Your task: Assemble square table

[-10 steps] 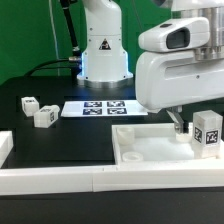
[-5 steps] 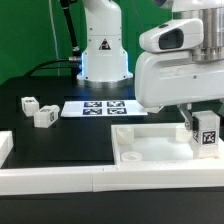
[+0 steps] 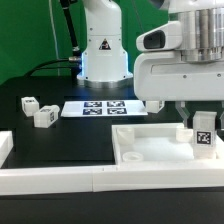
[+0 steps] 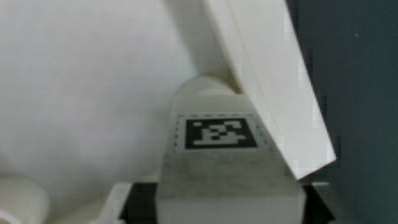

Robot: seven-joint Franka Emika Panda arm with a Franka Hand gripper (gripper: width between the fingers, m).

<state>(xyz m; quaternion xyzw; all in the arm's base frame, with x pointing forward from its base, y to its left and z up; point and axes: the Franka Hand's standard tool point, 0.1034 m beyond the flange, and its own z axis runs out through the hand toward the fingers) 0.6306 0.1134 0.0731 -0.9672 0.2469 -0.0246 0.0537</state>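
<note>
1. Nearest the exterior camera: white bars point(image 3: 60, 180) lie end to end along the front edge of the black surface point(image 3: 70, 135).
2. Just behind the bars: panel point(image 3: 150, 145), lying flat with its rim up, on the exterior view's right half. A round socket point(image 3: 128, 157) shows at its near corner on the exterior view's left.
3. Over the panel's side at the exterior view's right: gripper point(image 3: 204, 125), pointing down and pinching a leg point(image 3: 205, 133) between its fingers. The leg is upright, tag facing the camera.
4. Wrist view: same leg point(image 4: 217, 133), tag in view, clamped in the gripper point(image 4: 222, 200). Its far end sits close against the panel point(image 4: 89, 80) beside the raised rim point(image 4: 267, 70). Cannot tell whether it touches.
5. Farther back, on the exterior view's left: loose leg point(image 3: 43, 116) and second loose leg point(image 3: 28, 103), near each other, well apart from the panel.
6. Mid-surface, behind the panel: marker board point(image 3: 100, 108), flat.
7. Farthest: arm base point(image 3: 103, 50), just behind the marker board.
</note>
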